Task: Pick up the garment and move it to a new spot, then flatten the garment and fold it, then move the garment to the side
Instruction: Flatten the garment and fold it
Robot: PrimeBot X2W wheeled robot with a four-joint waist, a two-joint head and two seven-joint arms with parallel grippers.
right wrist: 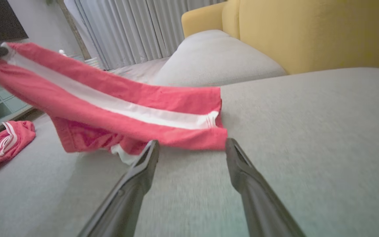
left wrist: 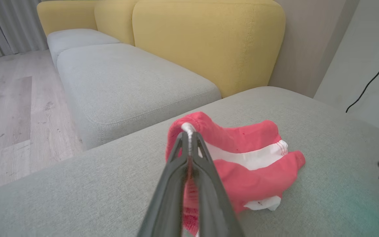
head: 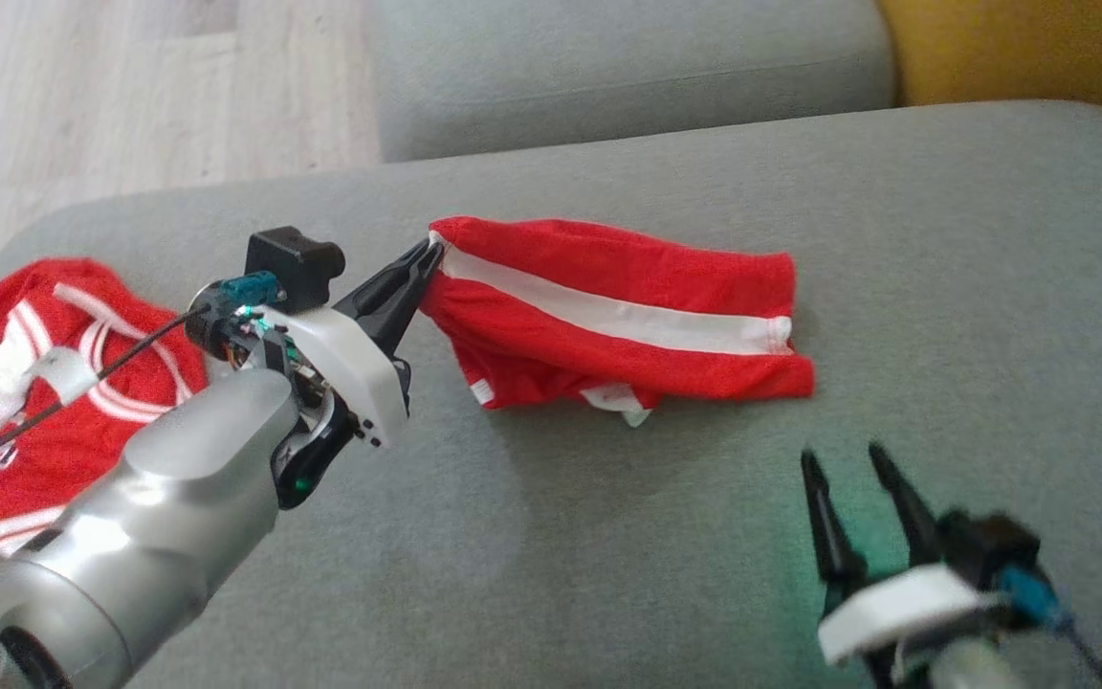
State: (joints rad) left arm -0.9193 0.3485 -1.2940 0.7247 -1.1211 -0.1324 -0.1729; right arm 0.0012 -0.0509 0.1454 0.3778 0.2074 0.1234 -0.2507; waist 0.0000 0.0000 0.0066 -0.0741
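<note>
Big grey seat cushion [head: 943, 287] took up most of the head view, with a second grey cushion [head: 608, 67] behind it, a yellow backrest [left wrist: 209, 42] beyond that and a pale wood floor [head: 130, 86] off to the left. A red jersey [head: 82, 450] with white trim lay crumpled at the left end of the big cushion, well apart from the task item. The garment [head: 628, 316], red shorts with a white side stripe, sat around the middle of the big cushion, loosely folded over itself lengthways with a white tag or lining poking out at the near edge. Most of it rested on the cushion, but its left end was raised off the fabric, seen clearly in the right wrist view [right wrist: 110, 102]. The silver left forearm [head: 159, 517] reached in from the lower left. The left gripper [head: 431, 251] was clamped tight on the garment's upper-left corner, right where the white stripe ends, with fingers together and cloth pinched between them [left wrist: 189, 135]. The right gripper [head: 841, 454] hung low over the cushion near the garment's near right corner, fingers spread wide, nothing between them, tips just short of the hem [right wrist: 192, 144]. Couldn't tell if its tips touched the cushion.
</note>
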